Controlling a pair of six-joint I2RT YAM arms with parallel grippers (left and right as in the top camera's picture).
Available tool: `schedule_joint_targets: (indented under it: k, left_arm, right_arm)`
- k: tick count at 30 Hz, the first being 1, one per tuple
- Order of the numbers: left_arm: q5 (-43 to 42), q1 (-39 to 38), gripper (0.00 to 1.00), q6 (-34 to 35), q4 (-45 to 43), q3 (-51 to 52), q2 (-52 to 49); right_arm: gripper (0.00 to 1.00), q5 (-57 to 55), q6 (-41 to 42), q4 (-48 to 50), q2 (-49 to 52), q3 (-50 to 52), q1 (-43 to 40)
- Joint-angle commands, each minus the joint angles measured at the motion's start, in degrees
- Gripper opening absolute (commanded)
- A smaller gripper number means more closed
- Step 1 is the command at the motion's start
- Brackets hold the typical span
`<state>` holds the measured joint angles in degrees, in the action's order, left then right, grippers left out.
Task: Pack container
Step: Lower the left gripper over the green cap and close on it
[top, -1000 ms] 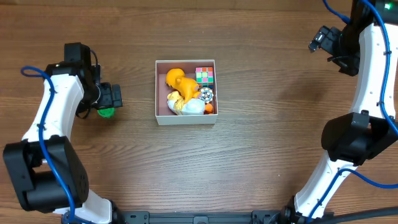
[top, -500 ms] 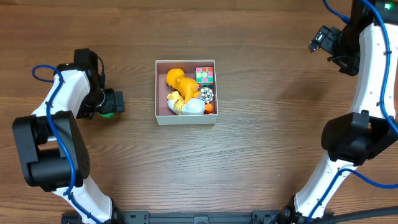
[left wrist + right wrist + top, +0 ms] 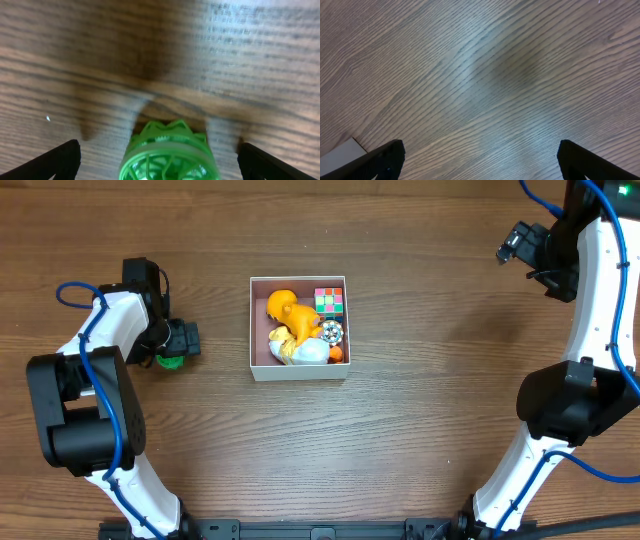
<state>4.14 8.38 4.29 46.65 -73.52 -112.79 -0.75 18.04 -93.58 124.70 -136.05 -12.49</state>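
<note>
currently, container (image 3: 298,374) sits on worktop (image 3: 420,430), toys (image 3: 293,328) inside. left of it, left gripper (image 3: 178,342) fingers released, flanking a green toy (image 3: 169,156) without touching. well right of it, right gripper (image 3: 518,244) fingers released, empty.

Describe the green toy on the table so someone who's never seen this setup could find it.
Start at the white-walled container in the middle of the wooden table and look left to the left end effector. The small round green toy lies by it, the only toy outside the container and the only all-green one.
</note>
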Motion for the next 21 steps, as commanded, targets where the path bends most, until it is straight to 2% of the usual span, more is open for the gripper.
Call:
schedule_joint_targets:
  k: [1,21]
  left_arm:
    - [0.5,0.2,1.0,0.6,-1.0,0.2,-0.6]
    - [0.1,0.2,0.99,0.6,0.5,0.2,-3.0]
  right_arm:
    - [1.0,0.0,0.4,0.3,-0.4,0.0,0.0]
    - [1.0,0.0,0.4,0.3,-0.4,0.0,0.0]
